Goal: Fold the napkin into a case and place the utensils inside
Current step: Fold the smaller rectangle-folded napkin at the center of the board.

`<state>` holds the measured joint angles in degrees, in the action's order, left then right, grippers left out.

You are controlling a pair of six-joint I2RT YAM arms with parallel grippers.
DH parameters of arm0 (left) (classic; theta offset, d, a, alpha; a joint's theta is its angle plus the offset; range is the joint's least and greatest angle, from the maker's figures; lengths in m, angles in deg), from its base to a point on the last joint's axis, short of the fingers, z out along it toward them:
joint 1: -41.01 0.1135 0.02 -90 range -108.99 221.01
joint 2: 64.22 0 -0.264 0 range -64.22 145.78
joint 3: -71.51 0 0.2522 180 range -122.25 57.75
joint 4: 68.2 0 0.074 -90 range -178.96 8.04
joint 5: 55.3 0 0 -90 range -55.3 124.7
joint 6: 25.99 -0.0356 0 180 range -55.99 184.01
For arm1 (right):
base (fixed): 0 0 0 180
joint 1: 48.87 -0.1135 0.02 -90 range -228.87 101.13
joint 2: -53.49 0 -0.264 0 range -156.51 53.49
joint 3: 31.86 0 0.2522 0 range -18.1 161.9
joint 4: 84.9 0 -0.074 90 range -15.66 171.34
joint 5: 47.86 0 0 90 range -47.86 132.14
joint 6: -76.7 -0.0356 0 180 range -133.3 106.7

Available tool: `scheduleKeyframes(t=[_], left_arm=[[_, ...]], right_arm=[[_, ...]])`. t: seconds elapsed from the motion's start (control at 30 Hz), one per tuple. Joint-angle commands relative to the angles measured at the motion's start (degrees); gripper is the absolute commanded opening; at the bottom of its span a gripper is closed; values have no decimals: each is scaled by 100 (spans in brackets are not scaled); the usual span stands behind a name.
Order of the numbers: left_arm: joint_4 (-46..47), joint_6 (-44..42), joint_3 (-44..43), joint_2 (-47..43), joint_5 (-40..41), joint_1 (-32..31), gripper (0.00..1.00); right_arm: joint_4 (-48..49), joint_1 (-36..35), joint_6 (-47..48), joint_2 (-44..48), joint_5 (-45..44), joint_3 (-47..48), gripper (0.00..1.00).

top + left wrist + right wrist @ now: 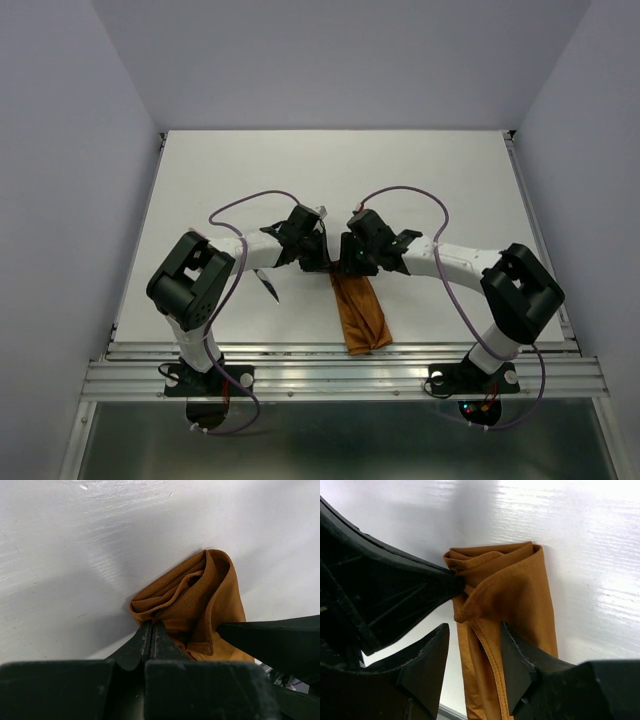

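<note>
One thin rust-orange cloth napkin (360, 315), folded into a long narrow strip, lies on the white desk (250, 170). The left hand (152, 627) is pinched tight on its far corner. The right hand (474, 630), just beside it, straddles the strip with fingers apart. One slender dark-tipped silver utensil (270, 286) lies left of the left hand. Pale grey walls surround the desk.

Napkin (360, 312) on table (250, 170), front centre; left hand (151, 627), right hand (474, 627) at far end.
</note>
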<state>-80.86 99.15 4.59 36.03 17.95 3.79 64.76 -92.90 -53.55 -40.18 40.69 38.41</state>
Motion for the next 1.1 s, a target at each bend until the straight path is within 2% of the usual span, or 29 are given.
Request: scheduleKeyframes(t=[0.0,0.1,0.2,0.23,0.43,0.9,0.97,1.07], left_arm=[[-181,-95,-45,65,76,-5,0],[-189,-86,-53,30,76,3,0],[-189,-86,-45,-5,67,-5,0],[-189,-86,-45,-14,58,3,0],[-198,-95,-36,-75,58,3,0],[-189,-86,-62,-93,58,-5,0],[-189,-77,-71,-75,58,-5,0],[-189,-42,-71,-110,67,3,0]], right_arm=[[76,-62,105,-143,101,378,51],[111,-114,96,-248,93,440,50],[128,-114,17,-301,-12,466,38],[120,-114,-18,-319,-56,483,30],[155,-114,-88,-319,-136,519,1],[331,-220,-62,-688,286,756,1],[331,-220,-53,-828,277,800,8],[331,-220,-53,-899,260,765,11]])
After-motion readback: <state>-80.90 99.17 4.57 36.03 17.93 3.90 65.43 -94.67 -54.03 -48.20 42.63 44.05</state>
